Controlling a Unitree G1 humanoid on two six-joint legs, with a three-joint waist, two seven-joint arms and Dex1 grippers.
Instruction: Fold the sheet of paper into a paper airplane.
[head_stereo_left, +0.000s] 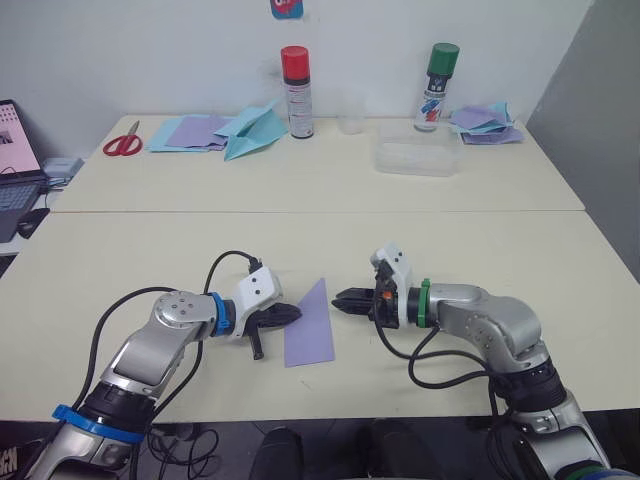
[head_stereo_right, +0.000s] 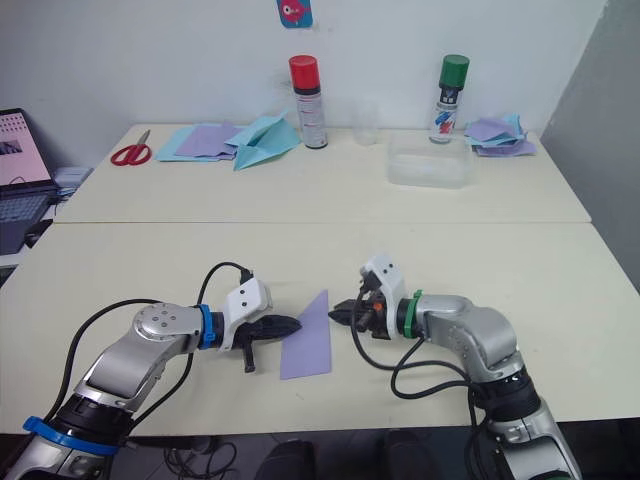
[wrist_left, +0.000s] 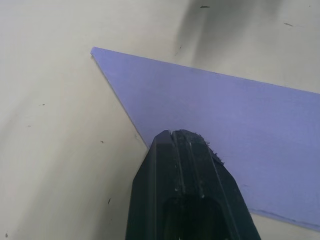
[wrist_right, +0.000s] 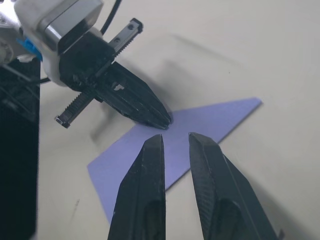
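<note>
While the thin lavender-purple sheet of paper (head_stereo_left: 311, 328), already folded into a narrow shape with one slanted edge and a point, lies flat on the cream table (head_stereo_left: 480, 240), it is flanked by both tools. The left gripper (head_stereo_left: 288, 315) is seen with its two black fingers brought together, their tip pressed on or just over the paper's near long edge, as the left wrist view shows. The right gripper (head_stereo_left: 341, 299) is held just off the opposite long edge, its fingers a little apart with nothing between them.

From either tool the paper lies straight ahead of the fingertips, its long axis running crosswise to both, with the point directed away from the robot. The left gripper is judged the nearer, being in contact or nearly so; whether it truly bears down cannot be told. A further fold would probably need the right gripper to lift its edge while the left one pins.
</note>
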